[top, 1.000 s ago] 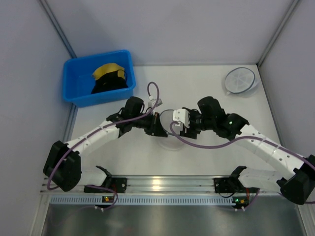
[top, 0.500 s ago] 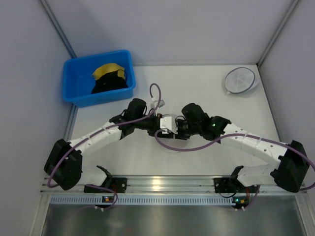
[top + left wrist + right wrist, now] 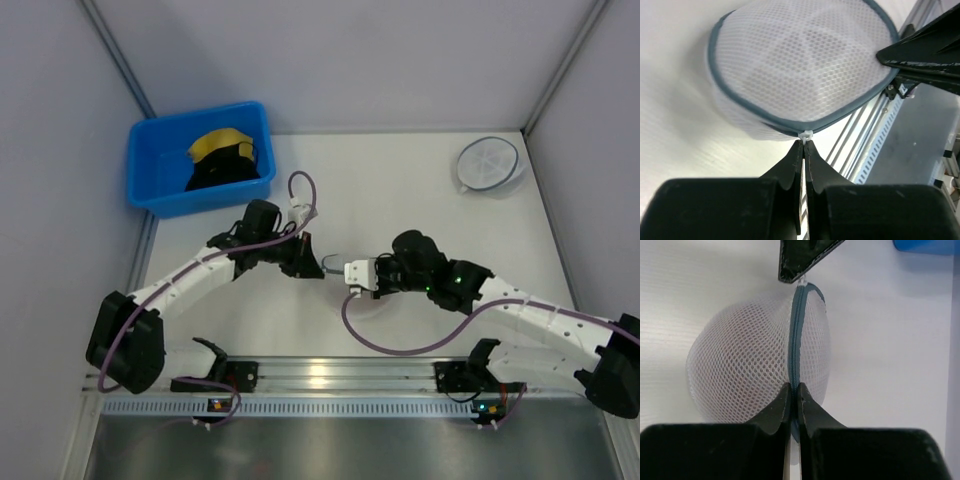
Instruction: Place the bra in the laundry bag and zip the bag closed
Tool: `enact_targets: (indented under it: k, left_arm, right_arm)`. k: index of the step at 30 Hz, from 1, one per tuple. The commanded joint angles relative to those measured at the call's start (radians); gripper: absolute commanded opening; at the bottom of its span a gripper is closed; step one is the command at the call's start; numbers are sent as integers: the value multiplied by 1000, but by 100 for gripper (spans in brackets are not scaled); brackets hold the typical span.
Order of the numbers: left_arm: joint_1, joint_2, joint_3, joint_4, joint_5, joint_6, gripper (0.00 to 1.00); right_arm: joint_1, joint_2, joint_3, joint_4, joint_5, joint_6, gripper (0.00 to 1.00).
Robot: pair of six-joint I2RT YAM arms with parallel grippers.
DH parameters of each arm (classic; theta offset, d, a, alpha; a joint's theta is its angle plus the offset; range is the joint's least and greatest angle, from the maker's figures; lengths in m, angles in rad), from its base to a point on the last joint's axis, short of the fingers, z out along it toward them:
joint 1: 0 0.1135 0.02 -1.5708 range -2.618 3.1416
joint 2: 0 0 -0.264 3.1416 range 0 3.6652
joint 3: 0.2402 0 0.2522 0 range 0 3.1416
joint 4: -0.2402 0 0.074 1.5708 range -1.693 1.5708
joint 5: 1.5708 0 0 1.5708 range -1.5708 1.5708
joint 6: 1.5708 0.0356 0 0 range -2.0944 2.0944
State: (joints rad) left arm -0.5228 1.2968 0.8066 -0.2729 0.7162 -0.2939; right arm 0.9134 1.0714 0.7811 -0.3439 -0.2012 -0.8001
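Note:
The laundry bag [image 3: 800, 65] is a round white mesh pouch with a blue-grey zipper rim, hanging between my two grippers above the table middle [image 3: 333, 262]. My left gripper [image 3: 805, 142] is shut on the small white zipper pull tab [image 3: 805, 135] at the rim. My right gripper [image 3: 794, 388] is shut on the zipper rim [image 3: 796, 330] on the opposite side of the bag [image 3: 750, 365]. The left fingertips [image 3: 800, 265] show at the rim's far end in the right wrist view. The bra is hidden.
A blue bin [image 3: 150, 185] at the back left holds a yellow garment [image 3: 222, 143] and a black garment [image 3: 230, 170]. Another round white mesh bag [image 3: 489, 162] lies at the back right corner. An aluminium rail [image 3: 330, 375] runs along the near edge.
My right gripper has gone from open to shut on the bag's zipper rim after swinging in toward the left gripper. The left gripper stayed shut on the pull tab and shifted slightly left.

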Motion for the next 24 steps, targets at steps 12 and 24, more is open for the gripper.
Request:
enact_targets:
  k: [12,24]
  left_arm:
    - [153,-15,179,-97,17,311,0]
    - [142,206,241,-58,84,268,0]
  right_arm:
    - [-229,85,92,142,-90,-284,0]
    - [-294,239,178,-27,-69,-308,55]
